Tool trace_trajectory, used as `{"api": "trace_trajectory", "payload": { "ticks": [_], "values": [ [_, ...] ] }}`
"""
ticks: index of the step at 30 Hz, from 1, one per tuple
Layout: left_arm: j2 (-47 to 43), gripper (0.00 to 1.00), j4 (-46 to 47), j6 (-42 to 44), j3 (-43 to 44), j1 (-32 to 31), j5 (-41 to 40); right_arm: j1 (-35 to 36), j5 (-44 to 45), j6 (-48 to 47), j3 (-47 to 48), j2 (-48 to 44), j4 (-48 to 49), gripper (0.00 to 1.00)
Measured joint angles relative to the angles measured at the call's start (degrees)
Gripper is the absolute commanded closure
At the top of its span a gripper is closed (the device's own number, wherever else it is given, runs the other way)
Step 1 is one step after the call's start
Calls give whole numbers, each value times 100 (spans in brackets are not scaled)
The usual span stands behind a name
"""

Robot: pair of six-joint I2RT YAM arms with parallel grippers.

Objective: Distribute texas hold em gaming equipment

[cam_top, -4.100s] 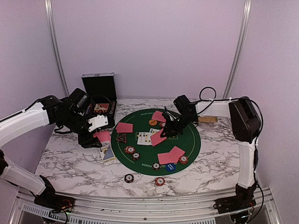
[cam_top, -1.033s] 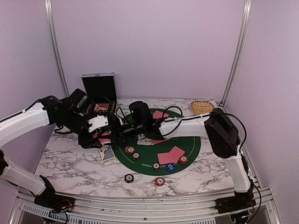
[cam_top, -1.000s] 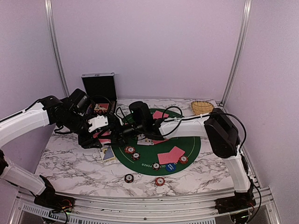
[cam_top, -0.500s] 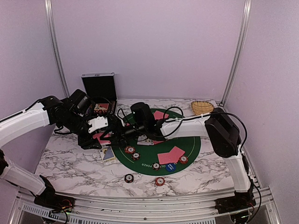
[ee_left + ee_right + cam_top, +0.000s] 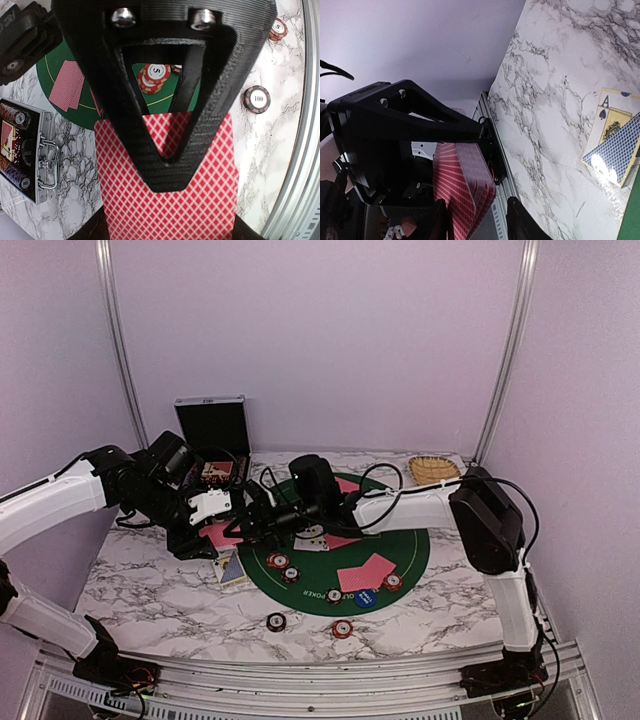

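My left gripper (image 5: 213, 531) is shut on a deck of red-backed playing cards (image 5: 170, 200), held above the marble left of the green mat (image 5: 405, 540). The right arm reaches across the mat, and my right gripper (image 5: 477, 222) stands open around the deck's (image 5: 465, 185) free end. One finger (image 5: 432, 222) lies against the cards, with a gap before the other (image 5: 520, 220). Pink cards (image 5: 365, 571), face-up cards, poker chips (image 5: 278, 561) and a blue button (image 5: 366, 596) lie on the mat. Two chips (image 5: 276, 621) sit on the marble in front.
The black hinged case (image 5: 212, 430) stands open at the back left, chips inside. A wicker basket (image 5: 433, 470) sits at the back right. A blue-backed card (image 5: 615, 150) lies over an ace of spades (image 5: 612, 107) beside the mat's left edge.
The right arm has swung from the mat's right side across to the deck in the left gripper, and its jaws have opened around the cards. The left arm has stayed put.
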Motion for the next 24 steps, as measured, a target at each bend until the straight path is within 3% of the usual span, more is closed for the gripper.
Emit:
{"api": "trace_trajectory", "payload": {
  "ticks": [15,24],
  "values": [
    [-2,100,20,-2,0,0,-2,-181,-11,-94,-199,-313,-238,82],
    [-2,100,24,-2,0,0,0,-188,-50,476,-667,-525,367,79]
  ]
}}
